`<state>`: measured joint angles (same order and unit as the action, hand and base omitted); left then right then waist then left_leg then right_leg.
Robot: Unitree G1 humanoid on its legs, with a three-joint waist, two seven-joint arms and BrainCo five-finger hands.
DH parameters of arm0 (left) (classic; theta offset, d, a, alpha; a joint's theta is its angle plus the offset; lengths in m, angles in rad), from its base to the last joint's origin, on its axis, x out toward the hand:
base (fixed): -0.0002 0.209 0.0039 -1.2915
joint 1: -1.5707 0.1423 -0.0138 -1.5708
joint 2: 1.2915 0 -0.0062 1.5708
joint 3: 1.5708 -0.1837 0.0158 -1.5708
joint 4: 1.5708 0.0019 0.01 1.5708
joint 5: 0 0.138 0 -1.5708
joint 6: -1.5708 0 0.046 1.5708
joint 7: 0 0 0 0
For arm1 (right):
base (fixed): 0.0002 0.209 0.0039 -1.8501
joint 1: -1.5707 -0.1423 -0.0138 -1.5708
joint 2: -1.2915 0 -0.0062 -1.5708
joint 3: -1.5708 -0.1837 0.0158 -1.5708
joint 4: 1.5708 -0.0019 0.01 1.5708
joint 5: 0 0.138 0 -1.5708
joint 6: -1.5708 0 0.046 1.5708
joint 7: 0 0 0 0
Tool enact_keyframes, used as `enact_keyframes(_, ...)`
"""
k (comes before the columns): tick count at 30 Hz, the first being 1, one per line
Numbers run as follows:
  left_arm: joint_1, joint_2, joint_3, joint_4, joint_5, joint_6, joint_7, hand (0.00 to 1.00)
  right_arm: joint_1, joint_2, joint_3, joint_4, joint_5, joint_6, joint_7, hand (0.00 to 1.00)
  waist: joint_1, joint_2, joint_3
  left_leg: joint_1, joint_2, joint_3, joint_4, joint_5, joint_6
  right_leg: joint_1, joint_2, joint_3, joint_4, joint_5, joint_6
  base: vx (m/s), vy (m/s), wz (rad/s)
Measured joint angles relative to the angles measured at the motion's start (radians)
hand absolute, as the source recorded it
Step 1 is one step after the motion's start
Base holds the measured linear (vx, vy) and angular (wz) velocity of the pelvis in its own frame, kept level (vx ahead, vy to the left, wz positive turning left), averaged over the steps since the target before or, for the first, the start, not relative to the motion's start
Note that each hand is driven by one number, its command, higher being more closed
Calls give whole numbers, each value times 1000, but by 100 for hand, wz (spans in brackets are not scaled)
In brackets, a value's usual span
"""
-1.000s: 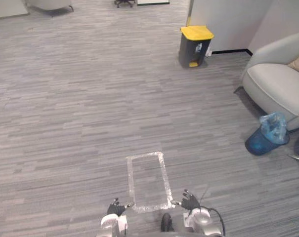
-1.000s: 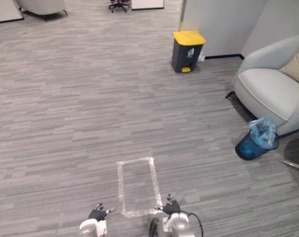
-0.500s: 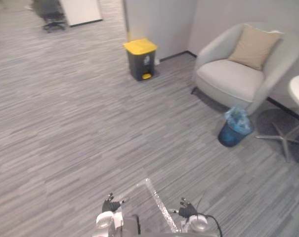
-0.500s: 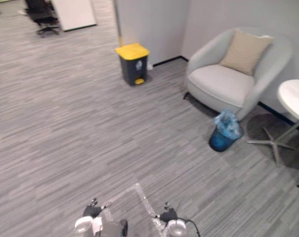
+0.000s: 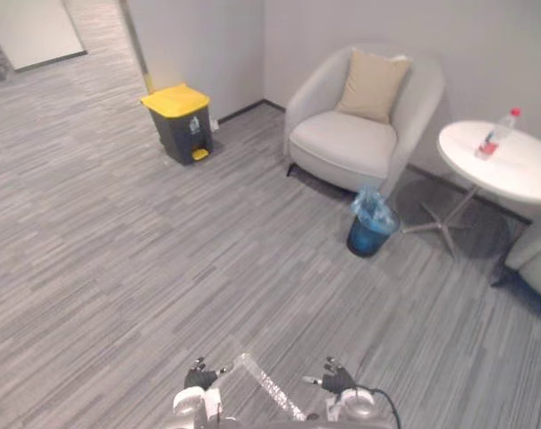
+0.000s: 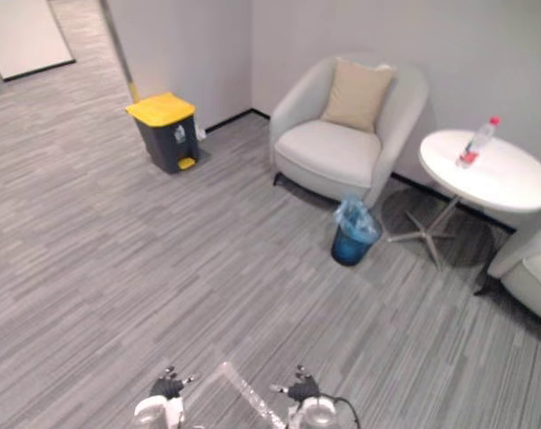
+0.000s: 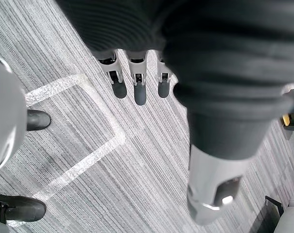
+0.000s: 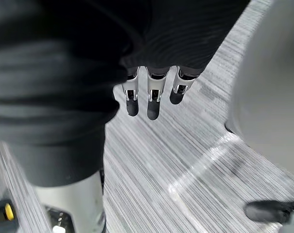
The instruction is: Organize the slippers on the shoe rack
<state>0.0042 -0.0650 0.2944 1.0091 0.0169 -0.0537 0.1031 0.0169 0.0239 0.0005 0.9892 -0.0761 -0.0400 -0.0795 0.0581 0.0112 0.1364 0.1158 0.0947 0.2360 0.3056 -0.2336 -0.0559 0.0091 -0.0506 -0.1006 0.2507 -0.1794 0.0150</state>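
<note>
Head and wrist views of a carpeted lounge. The left hand point(image 5: 198, 379) and the right hand point(image 5: 337, 381) hang low at the near edge of the scene, apart from each other and above the grey striped carpet point(image 5: 118, 268). In its own wrist view, the left hand's fingers point(image 7: 140, 92) hang straight and relaxed with nothing in them. The right hand's fingers point(image 8: 152, 107) are likewise loose and empty. A pale taped outline point(image 7: 103, 153) on the carpet lies between and just below the 2 hands. Farther off, a dark bin with a yellow lid point(image 5: 181, 121) stands by the wall. A grey armchair point(image 5: 359, 134) carries 1 beige cushion point(image 5: 370, 85), and a blue wastebasket lined with a bag point(image 5: 370, 223) sits on the floor just in front of it. A round white table point(image 5: 511, 174) to the right bears 1 upright bottle point(image 5: 491, 143). Where the slippers and the shoe rack lie cannot be told from these views.
</note>
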Motion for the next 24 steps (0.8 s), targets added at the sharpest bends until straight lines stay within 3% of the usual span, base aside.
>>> enact_keyframes(2,10,2,7,-38,-1,-1,1,0,2,1,3,6,8,-1,0,0,10,-12,8,-114,42,-59,300,1,0,26,23,31,11,-27,-18,40,-122,-41)
enact_keyframes(4,12,-7,41,-46,-1,-4,1,0,2,-5,3,6,12,-2,-4,0,19,2,8,-182,59,-113,467,16,34,26,49,93,33,-45,-31,79,23,-87)
enact_keyframes(5,13,-7,47,-46,-2,-5,2,0,0,-5,4,6,18,-2,-5,0,21,1,8,-185,51,-128,472,-11,33,26,51,124,36,-52,-22,146,106,-121)
enact_keyframes(8,16,-6,46,-51,-3,-6,3,0,-6,-5,2,4,39,-2,-10,0,22,-5,9,-190,20,-200,319,-98,24,24,51,236,24,-44,-21,146,145,-101)
enact_keyframes(10,22,-8,41,-57,-5,-6,4,0,-4,-7,3,4,39,0,-10,0,25,4,3,-186,-4,-299,158,-90,24,5,56,298,28,-50,8,145,256,-111)
enact_keyframes(11,27,-8,38,-53,-7,-6,4,0,3,-13,2,6,39,1,-10,0,29,27,-16,-180,1,-331,91,-49,-43,-18,70,331,41,-52,24,173,287,-123)
enact_keyframes(13,44,25,33,-38,-11,-4,7,0,14,5,-2,6,39,3,-5,0,29,-13,-47,-129,-27,-220,50,-42,-22,-25,38,387,45,-47,51,266,277,-119)
enact_keyframes(16,40,36,17,-23,-10,-2,1,0,35,17,-31,6,39,4,0,0,28,-29,-62,-72,-65,-181,4,-41,-20,-3,-4,387,6,-41,58,176,177,-48)
enact_keyframes(19,33,35,1,-13,-9,0,0,0,36,13,-38,6,38,4,2,0,29,-25,-65,-47,-73,-153,-27,-39,-15,-5,-12,388,3,-30,66,180,87,-38)
enact_keyframes(22,22,30,1,19,-10,3,1,0,35,2,-37,9,38,5,2,0,32,0,-71,-13,-69,-121,-47,-39,-15,-7,-7,384,3,-21,65,126,22,-45)
enact_keyframes(24,30,17,3,25,-12,9,1,0,34,-10,-35,9,36,7,2,0,36,25,-77,10,-50,-83,-61,-35,-8,-12,-3,288,7,4,71,99,-8,-57)
